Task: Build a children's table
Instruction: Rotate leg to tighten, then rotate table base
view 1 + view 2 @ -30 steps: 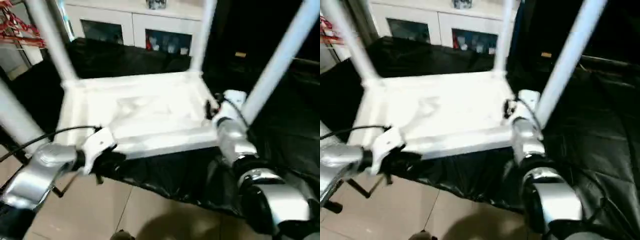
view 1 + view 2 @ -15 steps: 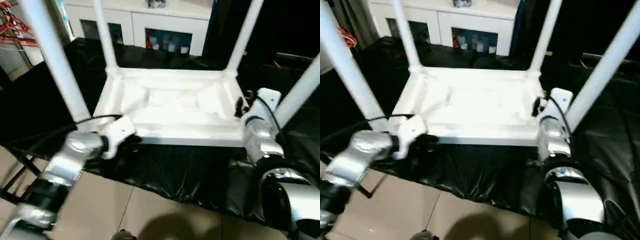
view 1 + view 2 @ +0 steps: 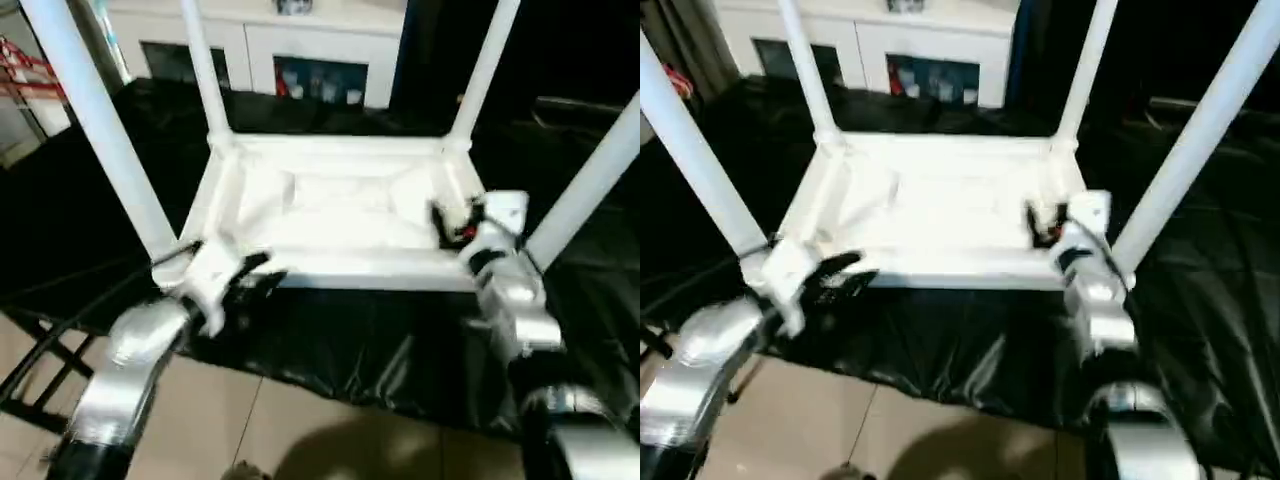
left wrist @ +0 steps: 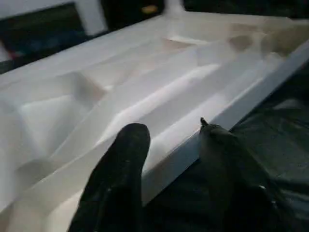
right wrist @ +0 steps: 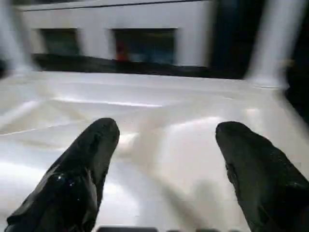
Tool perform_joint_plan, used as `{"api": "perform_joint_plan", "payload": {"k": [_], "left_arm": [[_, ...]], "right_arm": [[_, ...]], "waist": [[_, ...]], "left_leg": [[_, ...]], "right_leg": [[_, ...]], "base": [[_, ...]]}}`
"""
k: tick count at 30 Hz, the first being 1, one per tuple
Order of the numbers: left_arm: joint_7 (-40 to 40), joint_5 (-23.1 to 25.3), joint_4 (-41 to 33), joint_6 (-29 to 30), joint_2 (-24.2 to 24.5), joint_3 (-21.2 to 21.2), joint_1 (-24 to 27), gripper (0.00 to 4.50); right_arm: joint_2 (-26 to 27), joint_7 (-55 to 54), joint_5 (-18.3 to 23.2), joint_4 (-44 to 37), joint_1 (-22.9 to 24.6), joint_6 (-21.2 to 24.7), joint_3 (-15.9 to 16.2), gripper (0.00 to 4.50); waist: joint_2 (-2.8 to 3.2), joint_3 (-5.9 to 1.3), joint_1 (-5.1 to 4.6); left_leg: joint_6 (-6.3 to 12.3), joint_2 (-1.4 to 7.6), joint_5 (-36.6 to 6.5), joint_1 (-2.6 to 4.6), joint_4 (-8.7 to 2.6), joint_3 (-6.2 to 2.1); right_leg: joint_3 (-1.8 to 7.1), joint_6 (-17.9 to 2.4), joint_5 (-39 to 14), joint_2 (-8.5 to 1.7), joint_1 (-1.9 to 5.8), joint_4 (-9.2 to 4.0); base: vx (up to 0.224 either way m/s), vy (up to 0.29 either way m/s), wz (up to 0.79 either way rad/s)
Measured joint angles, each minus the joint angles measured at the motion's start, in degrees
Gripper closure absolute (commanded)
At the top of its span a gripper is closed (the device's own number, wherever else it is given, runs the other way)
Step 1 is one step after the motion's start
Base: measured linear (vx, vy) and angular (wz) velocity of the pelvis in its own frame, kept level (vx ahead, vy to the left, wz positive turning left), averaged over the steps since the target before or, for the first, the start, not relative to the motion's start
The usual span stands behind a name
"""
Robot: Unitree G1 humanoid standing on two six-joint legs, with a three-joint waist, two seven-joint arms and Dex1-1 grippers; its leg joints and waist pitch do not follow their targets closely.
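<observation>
- Lying upside down on a black sheet (image 3: 340, 345), the table (image 3: 345, 215) has its ribbed underside facing up and all four legs standing up from the corner sockets.
- The black sheet covers the worktop under the table and hangs in folds over the near edge, above a tan tiled floor (image 3: 290, 425).
- A white cabinet (image 3: 290, 45) with dark glass doors stands behind the table, well apart from it.
- A red rack (image 3: 25, 75) shows at the far left edge, and dark frame bars (image 3: 30, 375) stand on the floor at the lower left.
- The near left leg (image 3: 100, 135) rises just beside the left forearm; the near right leg (image 3: 590, 180) rises just beside the right wrist.
- The left arm (image 3: 120, 370) reaches up from the lower left, a black cable running along it.
- The right arm (image 3: 515, 310) reaches forward from the lower right, its wrist over the near right part of the table.
- The left claw (image 4: 169, 159) is partly open and straddles the table's near rim, one finger (image 4: 120, 169) above the ribbed side and the other below the edge; whether it grips the rim I cannot tell.
- The right claw (image 5: 166, 145) is spread wide just above the underside, holding nothing.
</observation>
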Motion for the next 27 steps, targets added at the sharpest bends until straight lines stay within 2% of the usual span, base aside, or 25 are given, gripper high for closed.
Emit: {"api": "perform_joint_plan", "payload": {"k": [3,4,6,8,10,13,17,21,27], "left_arm": [[3.20,0.04,-2.16,-1.89,-0.85,2.56,2.59,2.04],[4.71,0.13,-3.14,-2.48,-1.38,3.67,3.67,1.90],[8.46,0.62,-6.06,-3.55,-2.80,6.01,7.01,1.68],[10.68,1.44,-7.12,-3.90,-3.03,6.92,8.73,1.58],[14.81,2.94,-9.76,-4.77,-5.59,8.55,11.50,1.34],[18.70,4.09,-11.02,-4.94,-7.56,9.67,13.54,1.25],[22.34,4.79,-12.33,-4.99,-9.03,10.84,15.16,0.88],[24.87,5.69,-11.66,-4.09,-9.08,12.20,14.16,0.50],[25.76,3.89,-5.28,-2.53,-7.72,13.89,5.25,0.17]], "right_arm": [[0.23,2.56,1.20,-6.37,3.28,1.78,2.16,0.50],[0.13,3.16,1.42,-9.12,4.89,2.56,2.87,0.34],[-0.48,5.34,1.96,-16.57,10.42,4.47,4.34,0.06],[-1.09,6.52,2.30,-19.76,13.60,6.63,5.08,0.03],[-3.21,8.48,3.89,-26.85,18.61,9.96,6.19,0.00],[-5.11,10.13,5.60,-33.44,22.67,13.61,6.81,0.00],[-7.76,11.86,6.94,-40.77,27.57,17.69,7.90,0.00],[-8.85,11.81,7.30,-44.33,30.41,22.63,8.20,0.00],[-9.17,8.11,7.29,-46.56,30.90,29.24,7.92,0.00]], "waist": [[0.02,0.01,0.53],[0.02,0.01,0.54],[0.01,0.00,0.58],[0.02,0.01,0.45],[0.06,-0.02,0.47],[0.03,-0.03,0.42],[-0.10,-0.12,0.46],[-0.31,-0.25,0.47],[-0.28,-0.33,0.72]], "left_leg": [[0.00,0.00,0.00,0.07,0.01,0.00],[0.00,0.00,0.00,0.05,0.00,0.00],[0.02,0.01,-0.02,0.01,-0.01,-0.01],[0.03,0.00,-0.03,0.01,-0.03,-0.01],[0.05,0.05,-0.04,-0.01,-0.09,-0.03],[0.06,0.01,-0.04,0.03,-0.20,-0.03],[0.06,-0.02,-0.04,0.08,-0.40,-0.05],[0.05,-0.03,-0.04,0.02,-0.53,-0.09],[0.05,-0.06,-0.04,0.01,-0.52,-0.12]], "right_leg": [[-0.01,0.00,0.00,-0.03,0.09,-0.02],[-0.01,0.00,0.01,-0.03,0.08,-0.04],[-0.01,0.09,-0.05,-0.02,0.26,-0.10],[0.00,0.41,-0.22,-0.02,0.28,-0.16],[0.05,0.49,-0.18,-0.02,0.30,-0.31],[0.04,0.57,-0.16,-0.01,0.33,-0.38],[0.02,0.64,-0.13,0.02,0.35,-0.56],[0.01,0.74,-0.06,0.08,0.40,-0.82],[0.05,0.77,-0.04,0.07,0.50,-0.97]], "base": [[0.000,0.000,0.00],[0.000,0.000,0.00],[0.000,0.000,0.00],[0.000,0.000,0.00],[0.000,0.000,0.00],[0.000,0.000,0.00],[0.000,0.000,0.00],[0.000,0.000,0.00],[0.000,0.000,0.00]]}}
